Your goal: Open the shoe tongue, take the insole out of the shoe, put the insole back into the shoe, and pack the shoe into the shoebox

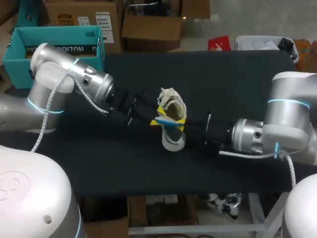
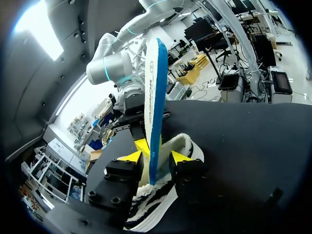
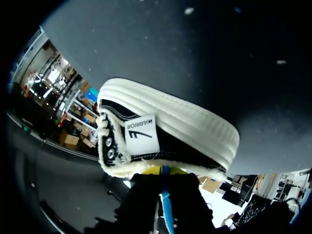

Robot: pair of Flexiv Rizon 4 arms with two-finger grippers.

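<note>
**Head view:** The left arm [image 1: 89, 79] and right arm [image 1: 257, 134] met at mid-bench [image 1: 148, 168], one on either side of a fleece-lined shoe [image 1: 174, 105]. A thin, blue-edged insole [image 1: 162, 120] showed at the shoe's mouth, where the two arms came together. An open teal box [image 1: 54, 47] stood by the bench's far left corner, well apart from the shoe.

**Left wrist view:** The left pincer [image 2: 156, 157] stood spread, with the insole rising upright between its fingers [image 2: 179, 157]. (A sliver of fleece showed between one yellow tip and the insole, so there was no grip on that side.) The insole, white with a blue edge, had its lower end down in the shoe's fleecy collar and the rest standing clear above it. The shoe, striped black and white on its side, lay just under the pincer. Beyond the insole, the right arm came in from the opposite side.

**Right wrist view:** The shoe sat just ahead of the right pincer [image 3: 165, 170], showing a ribbed white sole, a black side with a white label, and eyelets along a fleecy edge. The insole's blue edge ran down the middle of the pincer, under the fleece trim. That pincer was pinching the insole. It was not clear whether the shoe touched the bench.
</note>
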